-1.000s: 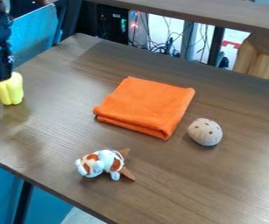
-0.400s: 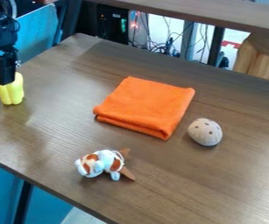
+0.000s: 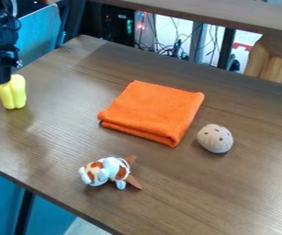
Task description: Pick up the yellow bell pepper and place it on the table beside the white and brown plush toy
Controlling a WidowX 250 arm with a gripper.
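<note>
- Hanging over the work surface at the far left of the view, the black gripper [image 3: 1,82] points down, with its lower end at the top of a yellow two-lobed toy [image 3: 14,94]. How far open it is cannot be told, but it has hold of the toy.
- Just below the gripper and slightly to its right in the view, the yellow toy is upright, its smooth, rounded lobes side by side.
- Well to the right of the gripper and a little lower in the view is a folded orange cloth [image 3: 152,110], flat, with its layered edge facing the camera.
- Farther right, beyond the cloth from the gripper, a pale, rounded object with dark spots [image 3: 215,138] sits near the cloth but apart from it.
- Below and to the right of the gripper, nearer the camera, lies a small plush toy [image 3: 111,170] in white, pale blue and brown, with brown pointed parts at its right end.
- Beneath the gripper and all these things spreads the brown wood-grain table [image 3: 229,197].
- Behind the gripper stands a blue panel [image 3: 40,30]; tangled cables [image 3: 167,49] hang beyond the table's far edge, to the gripper's upper right.
</note>
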